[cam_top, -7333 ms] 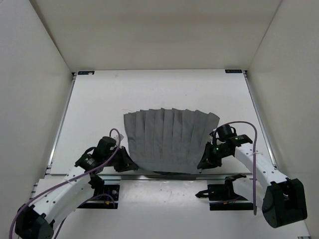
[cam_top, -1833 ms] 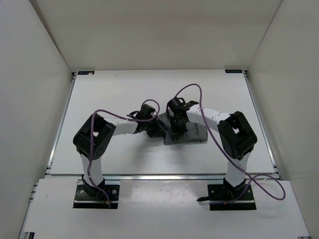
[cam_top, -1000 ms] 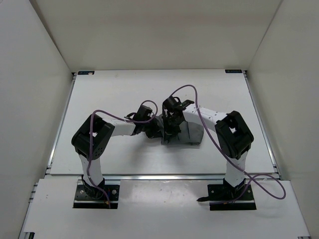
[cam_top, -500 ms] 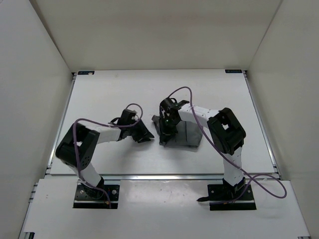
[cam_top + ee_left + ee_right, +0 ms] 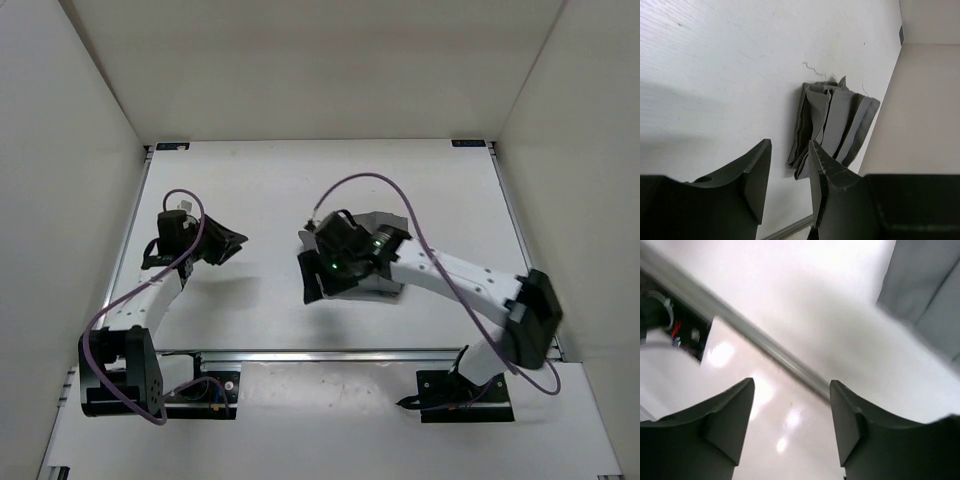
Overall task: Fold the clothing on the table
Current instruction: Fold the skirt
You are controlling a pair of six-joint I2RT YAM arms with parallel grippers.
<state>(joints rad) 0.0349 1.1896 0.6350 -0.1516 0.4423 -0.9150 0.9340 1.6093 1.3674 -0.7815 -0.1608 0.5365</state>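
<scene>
The grey pleated clothing (image 5: 385,288) lies as a small folded bundle right of the table's (image 5: 250,180) centre, partly hidden under my right arm. In the left wrist view the clothing (image 5: 832,122) shows as stacked pleats lying free on the white top. My left gripper (image 5: 230,244) is far to the bundle's left, open and empty (image 5: 789,150). My right gripper (image 5: 308,280) hangs at the bundle's near-left corner, open and empty (image 5: 791,390). A corner of the clothing (image 5: 925,285) sits at the top right of the right wrist view.
White walls enclose the table on three sides. A metal rail (image 5: 330,352) runs along the near edge, seen blurred in the right wrist view (image 5: 765,347). The arm bases (image 5: 190,392) stand in front of it. Purple cables loop over both arms.
Both grippers opened and let go of the folded clothing. The left arm drew back far to the left; the right arm swung to the bundle's near-left side.
</scene>
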